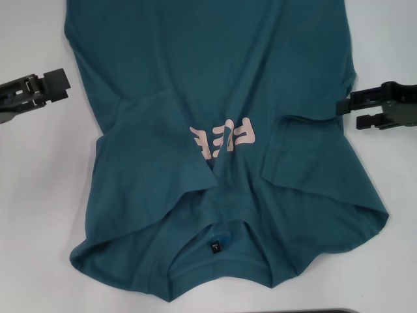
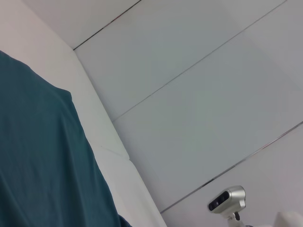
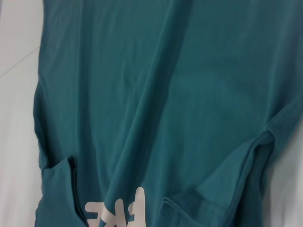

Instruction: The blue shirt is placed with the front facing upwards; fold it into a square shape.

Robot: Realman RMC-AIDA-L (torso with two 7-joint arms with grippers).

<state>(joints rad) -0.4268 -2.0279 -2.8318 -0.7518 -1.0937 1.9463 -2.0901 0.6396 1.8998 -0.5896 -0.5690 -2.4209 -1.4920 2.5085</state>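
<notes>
The blue shirt [image 1: 228,85] lies front up on the white tabletop [image 1: 39,195], collar toward the robot and body running away past the far edge of the head view. Both sleeves are folded inward over the chest: the left sleeve [image 1: 153,140] covers the start of the pink lettering [image 1: 221,140], the right sleeve [image 1: 306,153] lies just beside its other end. A small black neck tag [image 1: 214,246] shows inside the collar.

The left hand [image 1: 62,83] hovers just off the shirt's left edge, over bare tabletop; I cannot tell whether its fingers are open or closed. The right hand [image 1: 348,112] sits at the shirt's right edge, its two fingers slightly parted and gripping nothing.

Bare tabletop stretches wide on both sides of the shirt.
</notes>
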